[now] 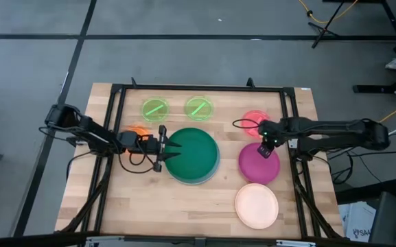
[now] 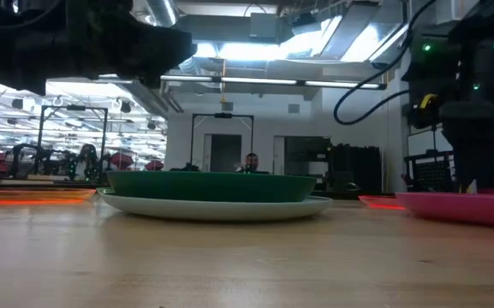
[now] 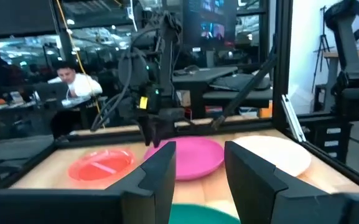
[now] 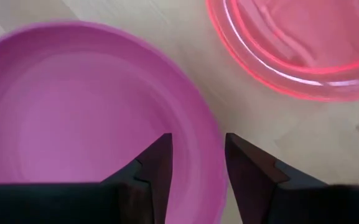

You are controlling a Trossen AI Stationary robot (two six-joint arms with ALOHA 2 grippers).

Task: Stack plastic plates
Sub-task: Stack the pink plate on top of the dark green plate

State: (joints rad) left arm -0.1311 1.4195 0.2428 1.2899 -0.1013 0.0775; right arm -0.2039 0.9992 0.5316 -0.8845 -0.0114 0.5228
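Observation:
A dark green plate (image 1: 192, 152) lies in a light blue plate (image 1: 204, 180) at mid table; both also show in the low view, the green plate (image 2: 208, 185) on the blue one (image 2: 221, 206). My left gripper (image 1: 160, 147) is open at the green plate's left rim, high above it. My right gripper (image 1: 267, 148) is open and points down over the far rim of the magenta plate (image 1: 258, 165). In the right wrist view its fingers stand on either side of that rim (image 4: 211, 163). I cannot tell whether they touch it.
The cream plate (image 1: 257, 205) lies near the front right, and the translucent pink plate (image 1: 254, 121) lies beyond the magenta one. Two neon green plates (image 1: 156, 108) (image 1: 199, 107) lie at the far side. The orange plate (image 1: 137, 131) is partly under my left arm. Black frame rails run along the table's sides.

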